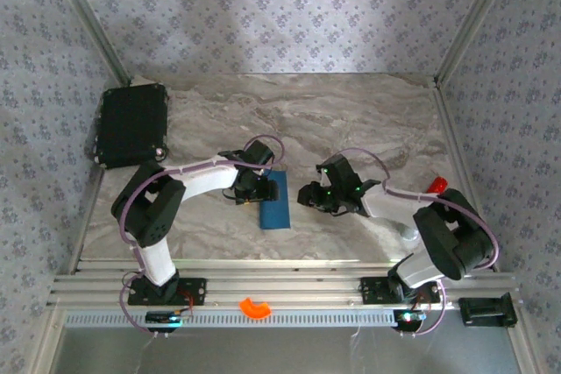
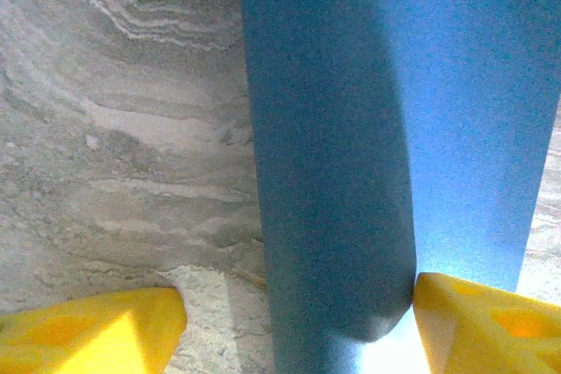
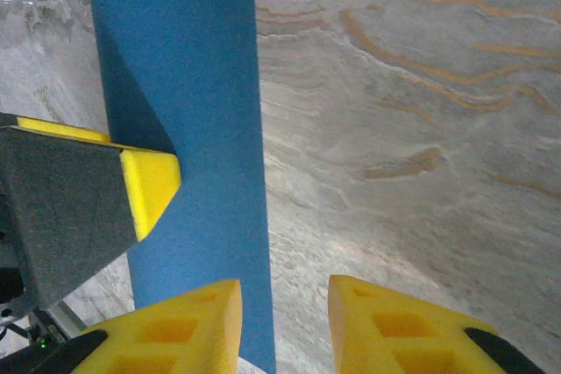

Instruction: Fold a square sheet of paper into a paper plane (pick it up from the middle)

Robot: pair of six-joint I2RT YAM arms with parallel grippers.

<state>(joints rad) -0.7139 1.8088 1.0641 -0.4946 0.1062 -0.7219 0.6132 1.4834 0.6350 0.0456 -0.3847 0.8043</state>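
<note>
The square sheet of paper (image 1: 275, 202) is dark blue and lies flat on the marble table as a narrow upright rectangle; a paper plane is not in view. My left gripper (image 1: 248, 192) sits low at the sheet's left edge, open. In the left wrist view its gripper (image 2: 298, 313) straddles that edge of the paper (image 2: 394, 129), one finger (image 2: 491, 321) over the blue and the other over bare table. My right gripper (image 1: 308, 194) hovers just right of the sheet. In the right wrist view its gripper (image 3: 285, 304) is open, with table between the fingers and the paper (image 3: 193, 111) beside its left one.
A black rectangular case (image 1: 132, 124) lies at the back left. A small red block (image 1: 437, 184) sits by the right frame post. An orange curved piece (image 1: 255, 307) rests on the aluminium rail at the near edge. Patterned walls close the back and sides.
</note>
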